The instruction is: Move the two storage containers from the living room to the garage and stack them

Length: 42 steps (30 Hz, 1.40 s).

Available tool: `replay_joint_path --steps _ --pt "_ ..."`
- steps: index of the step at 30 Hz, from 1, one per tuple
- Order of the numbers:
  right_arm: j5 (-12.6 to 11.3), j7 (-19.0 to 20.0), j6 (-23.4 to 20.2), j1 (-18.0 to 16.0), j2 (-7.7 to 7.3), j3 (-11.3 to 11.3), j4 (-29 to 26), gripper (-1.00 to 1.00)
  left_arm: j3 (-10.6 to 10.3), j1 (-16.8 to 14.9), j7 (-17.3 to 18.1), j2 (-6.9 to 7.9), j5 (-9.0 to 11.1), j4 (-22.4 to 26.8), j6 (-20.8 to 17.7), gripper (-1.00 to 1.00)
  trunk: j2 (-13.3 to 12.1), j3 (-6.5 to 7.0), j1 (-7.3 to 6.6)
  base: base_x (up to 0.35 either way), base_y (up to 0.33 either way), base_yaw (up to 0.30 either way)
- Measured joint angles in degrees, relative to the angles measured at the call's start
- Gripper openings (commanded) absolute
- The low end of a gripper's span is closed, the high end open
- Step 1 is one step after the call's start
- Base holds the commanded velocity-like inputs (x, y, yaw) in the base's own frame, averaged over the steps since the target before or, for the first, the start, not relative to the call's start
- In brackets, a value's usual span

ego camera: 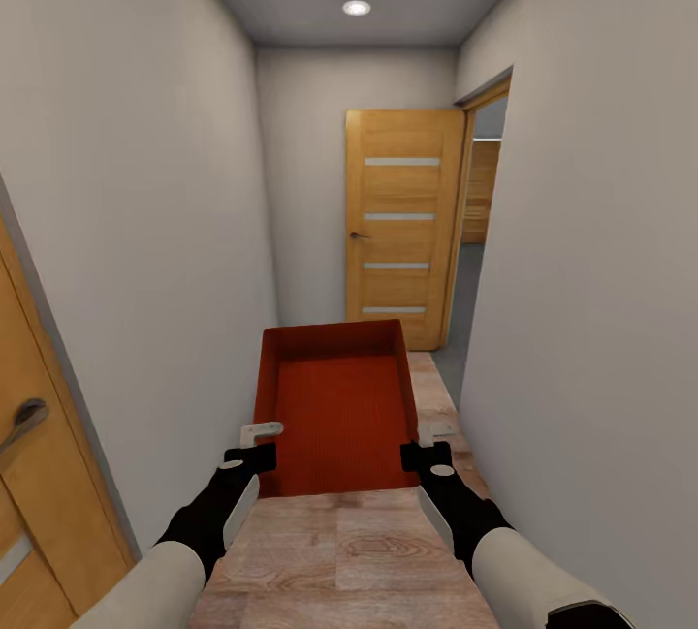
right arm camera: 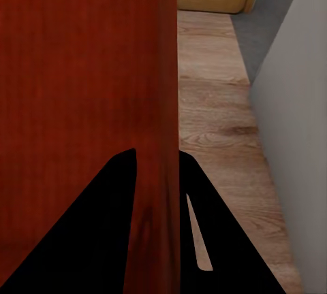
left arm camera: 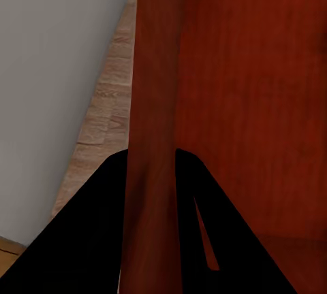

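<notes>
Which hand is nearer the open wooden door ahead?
Right. The right hand grips the container's wall on the side of the door; the left hand grips the opposite wall.

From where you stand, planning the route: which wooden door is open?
The glass-striped wooden door ahead at the corridor's end stands swung open; the handled door at your left is shut.

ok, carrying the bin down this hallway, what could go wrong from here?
1. Narrow corridor: the orange-red container nearly spans the wood floor, so it may scrape a wall.
2. Each pincer, left and right, pinches only a thin side wall; it could slip.
3. The turn through the right-hand doorway looks tight.
</notes>
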<state>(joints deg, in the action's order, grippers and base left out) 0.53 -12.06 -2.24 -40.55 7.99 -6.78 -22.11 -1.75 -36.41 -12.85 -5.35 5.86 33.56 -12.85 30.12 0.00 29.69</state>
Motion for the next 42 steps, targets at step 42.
replay_joint_path --steps 42 --pt "0.0 0.0 0.2 0.0 0.0 0.0 0.0 -1.0 -0.1 0.0 0.0 0.0 -0.1 0.1 0.0 -1.0 0.0 0.0 0.0 0.323 0.0 -0.018"
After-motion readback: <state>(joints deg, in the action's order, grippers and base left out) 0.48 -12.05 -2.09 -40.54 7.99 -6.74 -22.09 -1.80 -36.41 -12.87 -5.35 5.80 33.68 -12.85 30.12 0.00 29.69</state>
